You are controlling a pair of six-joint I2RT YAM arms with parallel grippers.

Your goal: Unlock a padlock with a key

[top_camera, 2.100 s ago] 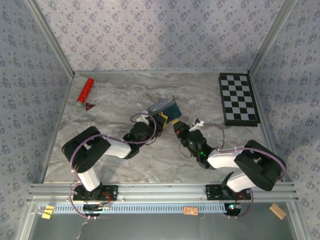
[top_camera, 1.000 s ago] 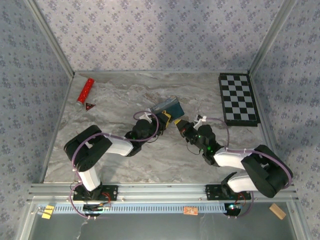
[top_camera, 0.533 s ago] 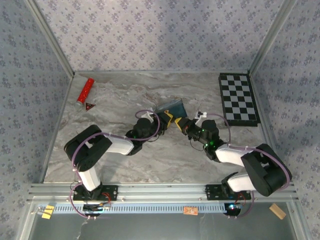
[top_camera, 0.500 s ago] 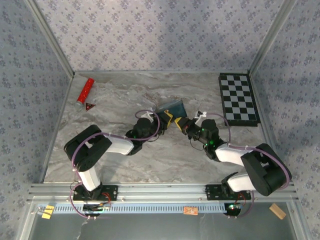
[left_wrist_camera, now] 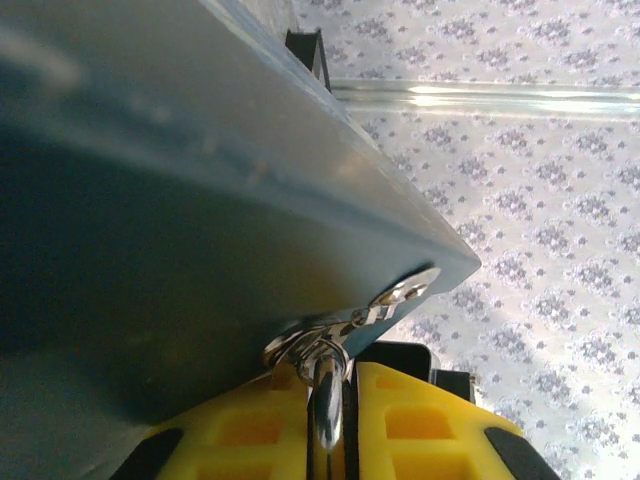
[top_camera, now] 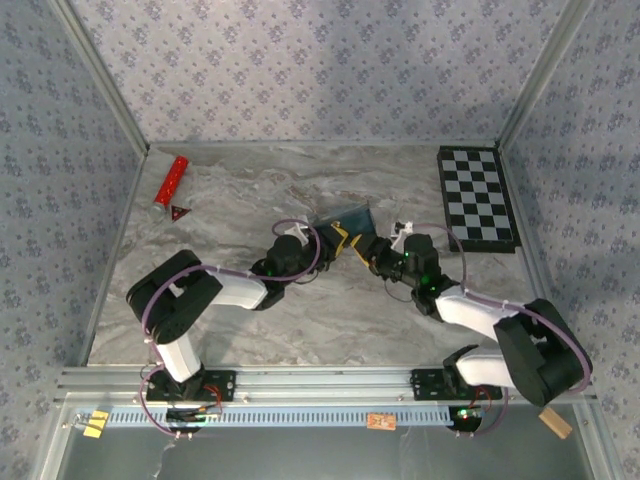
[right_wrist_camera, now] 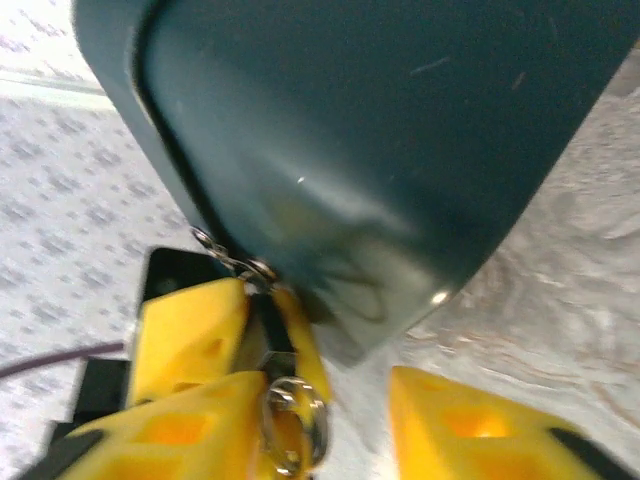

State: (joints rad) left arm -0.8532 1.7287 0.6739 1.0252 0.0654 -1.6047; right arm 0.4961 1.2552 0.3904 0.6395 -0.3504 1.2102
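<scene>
My left gripper (top_camera: 338, 238) (left_wrist_camera: 340, 375) is shut on the keychain (left_wrist_camera: 326, 410), whose silvery part stands up between the yellow fingers. The right wrist view shows its dark body (right_wrist_camera: 263, 315) pinched between those fingers. Small rings and a key (left_wrist_camera: 405, 295) hang at its top, against the edge of the blue tin (top_camera: 345, 214) (left_wrist_camera: 150, 200) (right_wrist_camera: 380, 130). My right gripper (top_camera: 378, 250) (right_wrist_camera: 325, 385) faces the left one just below the tin. Its jaws are open, and a silvery key ring (right_wrist_camera: 297, 425) lies beside its left finger (right_wrist_camera: 180, 430).
A red cylinder (top_camera: 168, 180) and a small dark-red triangle (top_camera: 180, 211) lie at the back left. A black-and-white checkerboard (top_camera: 477, 198) lies at the back right. Patterned walls close in the marble table (top_camera: 230, 320) on three sides.
Both grippers have moved only a little. The blue tin has shifted slightly to the right. The right elbow has shifted slightly outward.
</scene>
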